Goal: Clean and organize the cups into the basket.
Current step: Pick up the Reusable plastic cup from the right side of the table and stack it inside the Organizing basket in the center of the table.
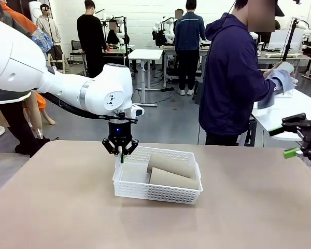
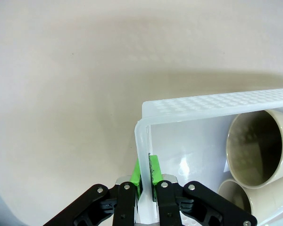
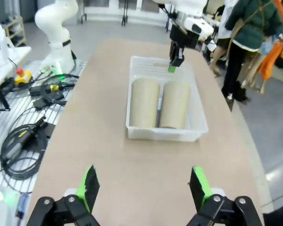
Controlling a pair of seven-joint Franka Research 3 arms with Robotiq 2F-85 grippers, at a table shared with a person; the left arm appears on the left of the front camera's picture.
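**Basket wall pinched by left claw; right claw released**

The white basket (image 1: pixel 155 195) is set near the middle of the surface (image 1: pixel 57 207). Two tan cups (image 1: pixel 168 164) are laid on their sides, side by side, in its right part. Its left short wall is grasped by the left claw (image 1: pixel 121 150), which is clenched and pointed straight down from an arm reaching in over the left edge. In the left wrist view, the green pads (image 2: pixel 137 174) are seen either side of that wall near a corner, and the cups' open mouths are shown. The right claw (image 3: pixel 144 180) is held wide apart and empty, aimed level at the basket from the right edge.
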